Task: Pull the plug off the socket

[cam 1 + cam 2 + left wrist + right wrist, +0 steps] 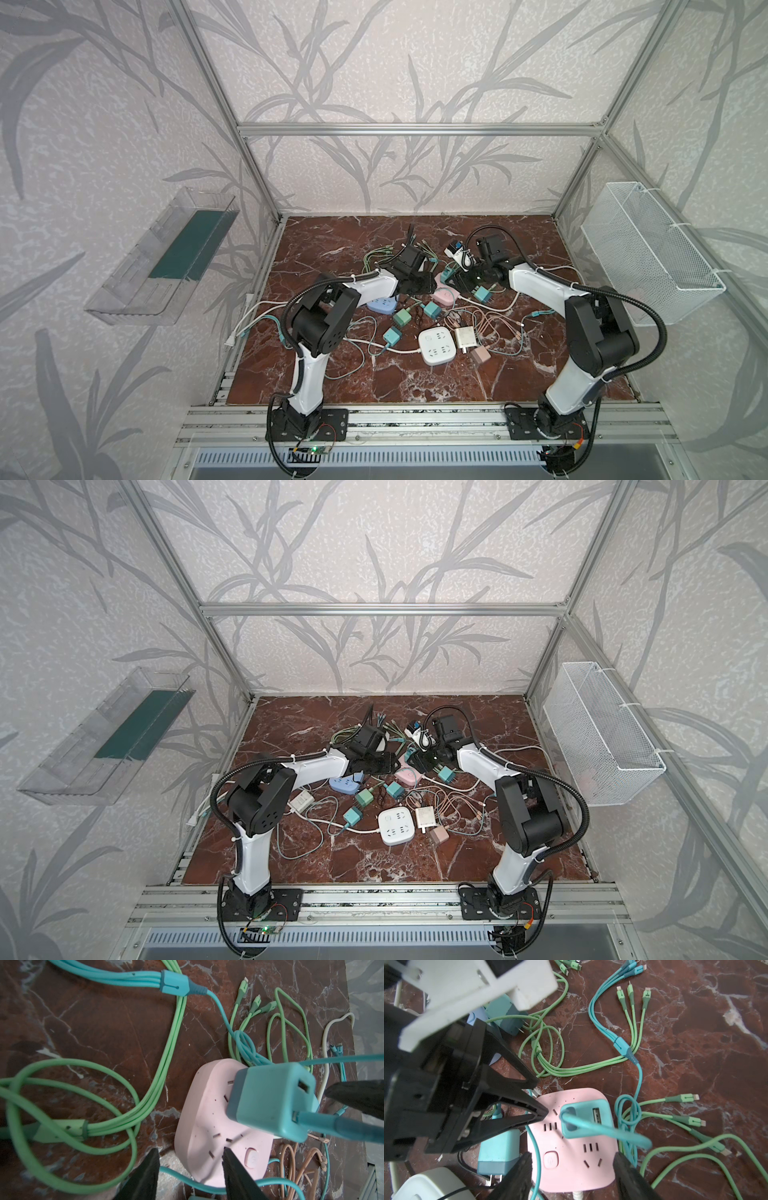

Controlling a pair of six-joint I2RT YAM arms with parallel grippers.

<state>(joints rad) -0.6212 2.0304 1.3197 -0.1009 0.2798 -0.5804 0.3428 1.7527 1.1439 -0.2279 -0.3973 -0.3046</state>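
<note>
both arms reach in from the near edge, elbows raised, forearms angled toward mid-desk so the two wrists nearly meet over the pink socket (pixel 571 1147).

left gripper (pixel 190 1159): jaws parted, nothing between them. one fingertip (pixel 228 1153) rests on or just above the socket's top face near its button; the other hangs beside the socket's edge over the desk (pixel 93 1022).

right gripper (pixel 572 1160): tilted down over the socket, jaws parted and straddling it across its width, one finger (pixel 521 1167) at the side next to a loose teal charger (pixel 498 1151), the other past the opposite side. contact with the socket cannot be told.

teal plug (pixel 584 1118): seated in the socket near one corner, long axis upright from the socket face, usb ports facing up, a teal cable (pixel 608 1132) leaving its top. neither gripper grips it.

the socket lies flat mid-desk (pixel 446 296), among green and teal cables.
</note>
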